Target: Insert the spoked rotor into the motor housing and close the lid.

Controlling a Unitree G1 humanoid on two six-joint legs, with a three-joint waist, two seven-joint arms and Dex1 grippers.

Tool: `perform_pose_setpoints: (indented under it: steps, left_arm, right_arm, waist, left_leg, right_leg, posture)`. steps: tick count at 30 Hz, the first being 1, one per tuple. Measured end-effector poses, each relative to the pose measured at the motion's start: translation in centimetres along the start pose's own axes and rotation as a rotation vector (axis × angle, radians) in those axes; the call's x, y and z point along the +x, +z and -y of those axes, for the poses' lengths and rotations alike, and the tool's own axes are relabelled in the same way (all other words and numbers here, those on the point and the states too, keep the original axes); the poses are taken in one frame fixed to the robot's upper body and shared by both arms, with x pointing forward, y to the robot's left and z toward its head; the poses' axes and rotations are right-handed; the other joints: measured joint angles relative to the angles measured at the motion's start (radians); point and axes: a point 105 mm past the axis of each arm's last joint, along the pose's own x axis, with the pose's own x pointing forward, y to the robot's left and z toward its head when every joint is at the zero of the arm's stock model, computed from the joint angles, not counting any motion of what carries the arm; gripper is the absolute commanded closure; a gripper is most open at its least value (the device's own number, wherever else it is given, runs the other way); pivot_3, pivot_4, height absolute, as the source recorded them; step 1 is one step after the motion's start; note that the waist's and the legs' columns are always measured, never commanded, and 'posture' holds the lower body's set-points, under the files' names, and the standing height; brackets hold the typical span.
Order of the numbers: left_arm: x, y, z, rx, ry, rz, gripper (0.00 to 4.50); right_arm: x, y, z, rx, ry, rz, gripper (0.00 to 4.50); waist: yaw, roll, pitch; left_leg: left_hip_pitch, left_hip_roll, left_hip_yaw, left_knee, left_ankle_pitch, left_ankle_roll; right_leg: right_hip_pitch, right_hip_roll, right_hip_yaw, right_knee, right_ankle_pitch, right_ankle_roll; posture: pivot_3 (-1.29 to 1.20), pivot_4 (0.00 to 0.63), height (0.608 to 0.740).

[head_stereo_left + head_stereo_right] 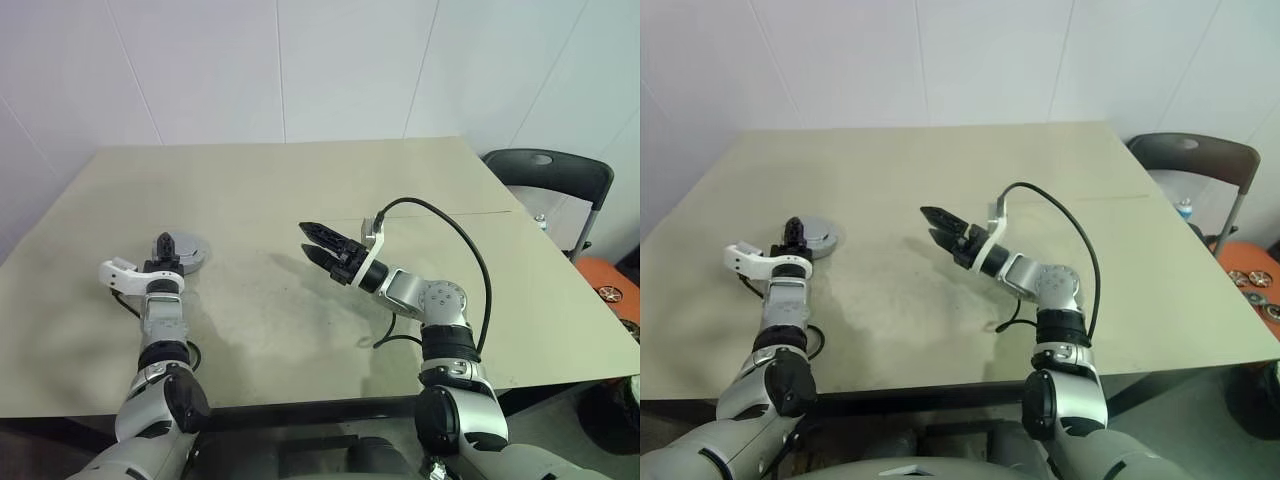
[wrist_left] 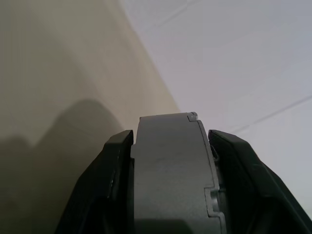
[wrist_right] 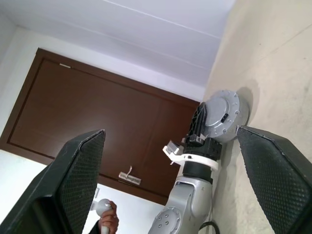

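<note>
A round smooth grey case [image 1: 191,252], which I take for the motor housing with its lid down, is low over the left part of the table [image 1: 300,180]. My left gripper [image 1: 165,245] is shut on its near rim, one finger over and one under. The left wrist view has its grey edge [image 2: 170,165], with a seam, between the black fingers [image 2: 102,185]. Whether the case rests on the table I cannot tell. The spoked rotor is hidden. My right gripper [image 1: 305,238] hangs open and empty over the table's middle, pointing left at the case [image 3: 224,114].
A black cable [image 1: 470,250] loops from my right wrist onto the table. A dark chair [image 1: 550,175] and an orange bin holding metal discs [image 1: 1250,280] stand past the table's right edge. A person's hand [image 3: 107,214] holds a white object near a brown door.
</note>
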Motion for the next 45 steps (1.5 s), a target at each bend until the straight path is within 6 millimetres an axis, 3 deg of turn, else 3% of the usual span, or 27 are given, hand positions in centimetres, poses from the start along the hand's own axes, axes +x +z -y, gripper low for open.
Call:
perform_pose_setpoints:
  steps: [3,10,11,18,24,26,31,33,35,37,39,41,45]
  left_arm:
    - [0.1,0.1,0.0,0.014,0.012,0.006,2.36]
    - [0.3,0.5,-0.2,0.053,0.054,0.028,0.13]
    - [0.5,0.5,-0.1,0.059,0.064,0.035,0.03]
    - [0.3,3.0,-2.1,0.194,0.24,0.125,0.03]
    - [-1.1,7.0,-4.7,0.36,0.414,0.245,0.03]
    - [-1.1,7.6,-4.7,0.383,0.407,0.263,0.03]
    - [0.9,5.5,1.6,0.507,0.001,0.17,0.03]
    - [1.1,2.7,5.7,0.554,-0.256,0.057,0.03]
    - [-0.3,-1.1,9.0,0.62,-0.517,-0.095,0.03]
    - [-2.7,-4.6,10.2,0.695,-0.701,-0.245,0.03]
    - [-5.0,-7.1,10.1,0.717,-0.8,-0.365,0.03]
    - [-6.6,-8.3,9.9,0.716,-0.852,-0.445,0.03]
    - [-8.5,-8.6,10.9,0.74,-0.948,-0.494,0.03]
  right_arm:
    - [0.0,0.0,0.0,0.0,-0.001,-0.001,0.04]
    - [0.0,-0.1,0.2,0.006,-0.006,-0.006,0.0]
    - [0.0,-0.2,0.3,0.01,-0.007,-0.009,0.0]
    - [-0.1,-0.1,0.4,0.007,-0.015,-0.01,0.0]
    - [-0.2,-0.2,0.6,0.009,-0.022,-0.013,0.0]
    - [-0.2,-0.1,0.6,0.007,-0.023,-0.013,0.0]
    - [0.3,-0.6,0.9,-0.089,-0.072,-0.053,0.0]
    - [0.4,0.1,1.4,-0.19,-0.132,-0.032,0.0]
    - [0.2,1.1,2.2,-0.3,-0.214,0.005,0.0]
    - [-0.2,2.3,2.8,-0.422,-0.289,0.034,0.0]
    - [-0.7,3.3,3.2,-0.54,-0.351,0.048,0.0]
    - [-1.1,4.2,3.3,-0.673,-0.396,0.053,0.0]
    - [-1.5,4.7,3.4,-0.853,-0.435,0.015,0.0]
  waist:
    - [-0.001,-0.001,-0.001]
    - [-0.001,-0.002,-0.002]
    - [-0.002,-0.002,-0.002]
    - [-0.027,-0.002,-0.003]
    - [-0.025,-0.003,-0.003]
    - [-0.019,-0.004,-0.004]
    - [0.006,-0.006,-0.005]
    - [0.007,-0.006,-0.005]
    - [0.001,-0.005,-0.006]
    - [-0.007,-0.005,-0.006]
    - [-0.017,-0.005,-0.006]
    - [-0.027,-0.005,-0.005]
    - [-0.025,-0.004,-0.005]
  left_leg:
    - [0.0,0.0,0.0,0.0,0.0,0.0]
    - [0.002,0.001,0.0,0.0,0.001,-0.001]
    - [0.002,0.001,0.0,0.0,0.001,-0.001]
    - [0.007,0.003,0.0,0.0,0.001,-0.002]
    - [0.009,0.003,0.0,-0.001,0.001,-0.002]
    - [0.008,0.001,0.0,0.0,0.001,-0.002]
    - [0.003,-0.003,-0.002,0.001,0.001,-0.002]
    - [0.001,-0.005,-0.005,0.001,0.001,-0.002]
    - [0.001,-0.006,-0.005,0.0,0.001,-0.001]
    - [0.001,-0.006,-0.005,-0.002,0.0,-0.001]
    - [0.001,-0.005,-0.005,-0.003,0.0,-0.001]
    - [0.001,-0.002,-0.005,-0.003,0.001,-0.002]
    - [0.003,-0.001,-0.005,-0.002,0.002,-0.003]
  right_leg:
    - [0.0,0.0,0.0,0.001,0.0,0.0]
    - [0.0,0.0,0.0,0.002,0.0,0.0]
    - [0.001,0.0,0.0,0.003,0.0,0.0]
    - [0.002,0.002,0.001,0.006,0.0,0.0]
    - [0.002,0.001,0.001,0.008,0.0,0.0]
    - [0.002,-0.001,0.0,0.008,0.0,0.0]
    - [0.001,-0.003,-0.002,0.005,0.0,0.0]
    - [0.0,-0.003,-0.001,0.003,0.0,0.0]
    - [0.0,-0.004,0.0,0.002,0.0,0.0]
    - [0.0,-0.003,0.001,0.001,0.0,0.0]
    - [-0.001,-0.003,0.002,0.001,0.0,0.0]
    - [-0.002,-0.002,0.002,0.001,0.0,0.0]
    - [0.0,0.0,0.002,0.003,0.0,-0.001]
  posture:
    - [0.0,0.0,0.74]
    - [0.0,0.0,0.74]
    - [0.0,0.0,0.74]
    - [0.0,0.0,0.74]
    - [0.0,0.0,0.74]
    - [0.0,0.0,0.74]
    - [0.0,0.0,0.74]
    - [0.0,0.0,0.74]
    - [0.0,0.0,0.74]
    - [0.0,0.0,0.74]
    - [0.0,0.0,0.74]
    - [0.0,0.0,0.74]
    - [0.0,0.0,0.74]
